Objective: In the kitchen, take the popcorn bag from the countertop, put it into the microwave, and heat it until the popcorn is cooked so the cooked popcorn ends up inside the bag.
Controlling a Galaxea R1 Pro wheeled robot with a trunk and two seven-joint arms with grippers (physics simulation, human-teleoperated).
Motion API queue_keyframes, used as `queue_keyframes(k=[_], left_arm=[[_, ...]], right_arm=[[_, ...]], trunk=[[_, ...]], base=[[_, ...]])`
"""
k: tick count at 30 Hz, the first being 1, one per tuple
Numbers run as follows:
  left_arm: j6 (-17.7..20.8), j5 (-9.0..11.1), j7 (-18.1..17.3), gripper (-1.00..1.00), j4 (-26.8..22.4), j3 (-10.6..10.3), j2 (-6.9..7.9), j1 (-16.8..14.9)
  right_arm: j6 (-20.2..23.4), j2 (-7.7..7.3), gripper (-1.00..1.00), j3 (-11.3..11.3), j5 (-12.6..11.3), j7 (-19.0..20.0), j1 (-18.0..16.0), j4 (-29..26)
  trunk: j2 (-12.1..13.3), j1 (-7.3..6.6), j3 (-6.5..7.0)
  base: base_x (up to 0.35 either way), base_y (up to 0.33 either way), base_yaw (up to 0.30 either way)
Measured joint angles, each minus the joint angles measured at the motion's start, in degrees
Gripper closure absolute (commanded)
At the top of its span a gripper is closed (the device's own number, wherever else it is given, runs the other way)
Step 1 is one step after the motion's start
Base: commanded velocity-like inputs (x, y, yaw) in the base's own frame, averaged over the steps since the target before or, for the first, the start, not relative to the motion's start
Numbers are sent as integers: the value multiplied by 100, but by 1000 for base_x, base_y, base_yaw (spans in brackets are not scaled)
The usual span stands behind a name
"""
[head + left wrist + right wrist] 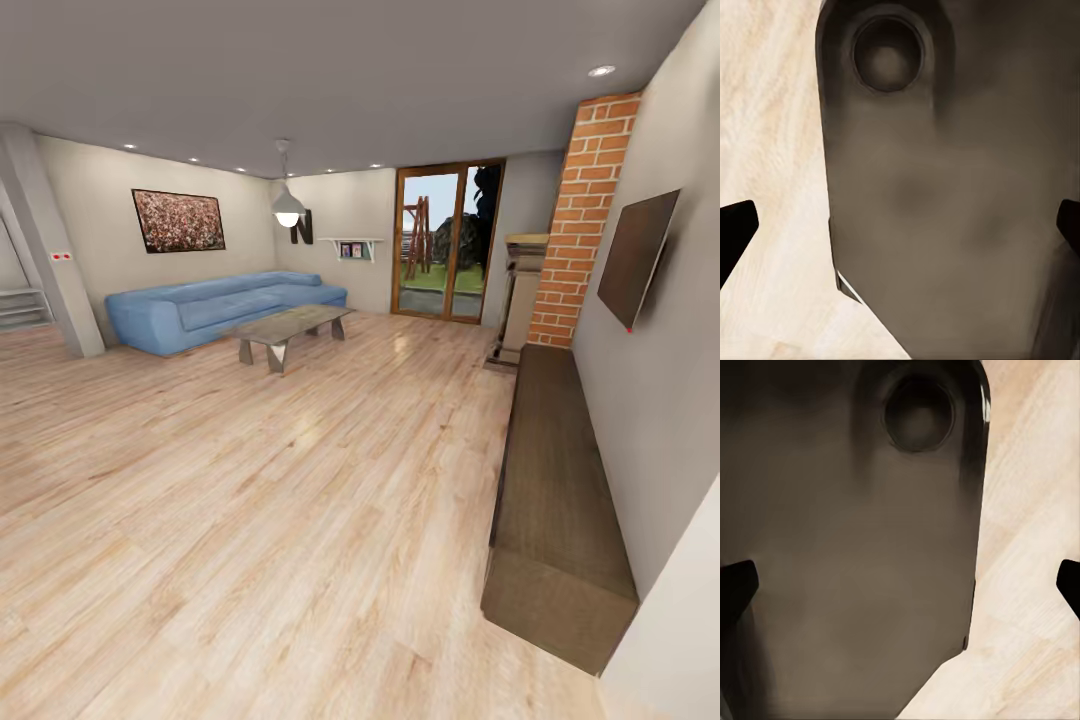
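Both jaws stand spread and empty, the left gripper (900, 225) and right gripper (900, 581) hanging over the robot's dark base (945, 225), probably tucked for travel. We are in the lounge: blue sofa (215, 308), wood floor (250, 500). Popcorn bag and microwave lie elsewhere. No writing is legible but a large "N" on the far wall.

Floor (250, 500): pale wood planks, wide and glossy. Standing on it: blue sofa (215, 308) along the far wall; low grey coffee table (290, 328) just in front of it; long dark low cabinet (555, 480) against the right wall.
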Motion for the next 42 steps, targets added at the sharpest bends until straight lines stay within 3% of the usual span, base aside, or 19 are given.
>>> queue_keyframes(k=[5,18,42], left_arm=[[-14,40,-8,-100,8,96,-18,2],[-165,412,-8,-100,-243,108,-8,7],[-166,405,-8,-100,-243,97,-16,7]], right_arm=[[-8,-14,-100,12,7,-8,-2,0],[-63,-17,-100,9,9,-8,0,0],[-59,-17,-100,22,28,-8,-5,0]], trunk=[[0,0,0],[0,0,1],[0,0,1]], base=[[0,0,0],[0,0,0],[0,0,241]])
